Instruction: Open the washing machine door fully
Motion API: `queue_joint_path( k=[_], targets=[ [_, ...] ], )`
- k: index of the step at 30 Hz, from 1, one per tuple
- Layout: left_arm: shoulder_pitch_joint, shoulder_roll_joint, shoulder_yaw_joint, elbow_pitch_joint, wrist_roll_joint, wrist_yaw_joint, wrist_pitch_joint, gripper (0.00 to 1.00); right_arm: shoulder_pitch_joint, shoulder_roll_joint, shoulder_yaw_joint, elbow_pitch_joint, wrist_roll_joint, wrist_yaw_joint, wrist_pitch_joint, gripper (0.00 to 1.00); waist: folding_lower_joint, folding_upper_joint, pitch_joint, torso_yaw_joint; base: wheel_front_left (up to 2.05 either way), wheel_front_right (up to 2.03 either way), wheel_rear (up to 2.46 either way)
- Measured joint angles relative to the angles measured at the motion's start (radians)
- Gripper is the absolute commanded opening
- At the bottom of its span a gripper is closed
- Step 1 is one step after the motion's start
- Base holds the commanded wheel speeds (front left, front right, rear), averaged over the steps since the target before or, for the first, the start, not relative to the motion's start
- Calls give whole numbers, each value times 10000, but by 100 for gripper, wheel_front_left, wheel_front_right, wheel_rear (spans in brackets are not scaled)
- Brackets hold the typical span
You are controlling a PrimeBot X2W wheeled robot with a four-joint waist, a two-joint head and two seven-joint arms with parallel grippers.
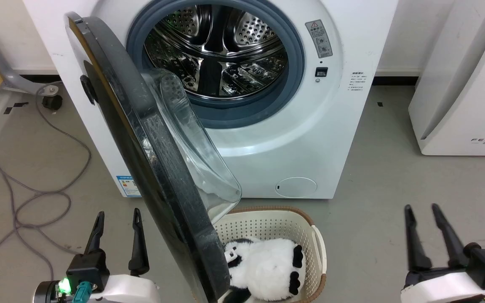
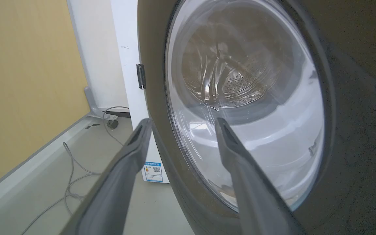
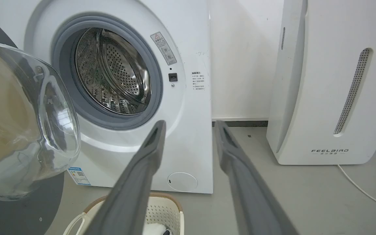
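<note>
The white washing machine stands ahead with its steel drum exposed. Its round black door is swung out on left-side hinges, edge-on to me, and the clear glass bowl faces right. My left gripper is low on the left, outside the door, open and holding nothing. Its wrist view looks at the door's outer face close up, fingers spread before the glass. My right gripper is open at the lower right, well clear of the door and the machine.
A white laundry basket holding a panda plush sits on the floor under the door's free edge. A white FEELBIRD appliance stands to the right. Grey cables trail over the floor at left, beside a yellow panel.
</note>
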Motion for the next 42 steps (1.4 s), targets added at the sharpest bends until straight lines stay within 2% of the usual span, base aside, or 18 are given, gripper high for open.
queue_joint_path(
  k=[10, 11, 12, 13, 19, 25, 32, 38, 42],
  targets=[
    [0, -2, 33, 4, -35, 0, 2, 100, 0, 48, 13, -94, -449, 0, 0, 100, 0, 0, -37, 65, 0, 0, 0],
    [-1, 0, 61, -88, -33, 0, 2, 82, 0, 52, -8, -100, -414, 0, 0, 100, 0, 0, -36, 71, 0, 0, 0],
    [-2, -4, 128, -236, -15, 10, 2, 15, 0, 54, -25, -115, -366, 0, 0, 100, 0, 0, -38, 76, 0, 0, 0],
    [-8, -8, 213, -397, -21, 35, 0, 0, 0, 56, -33, -132, -328, 0, 0, 100, 0, 0, -38, 79, 0, 0, 0],
    [-266, 0, 727, -1879, 117, 25, 0, 0, 4, 59, -63, -267, -322, 0, 0, 100, 0, 0, -33, 143, 0, 0, 0],
    [-755, 2, 520, -3707, 341, -255, -10, 0, 4, 61, -65, -324, -322, 0, 0, 100, 0, 0, -46, 204, 0, 0, 0],
    [-957, 0, -644, -5047, 410, -631, -10, 0, 35, 63, -42, -336, -316, 0, 0, 100, 0, 0, -90, 236, 0, 0, 0],
    [-1028, -4, -2176, -5346, 368, -957, -10, 0, 104, 65, 8, -322, -190, 0, 0, 100, 0, 0, -130, 184, 0, 0, 0],
    [-1045, -6, -3062, -5375, 318, -989, -10, 0, 105, 65, 48, -313, -190, 0, 0, 100, 0, -1, -145, 104, 0, 0, 0]
  ],
)
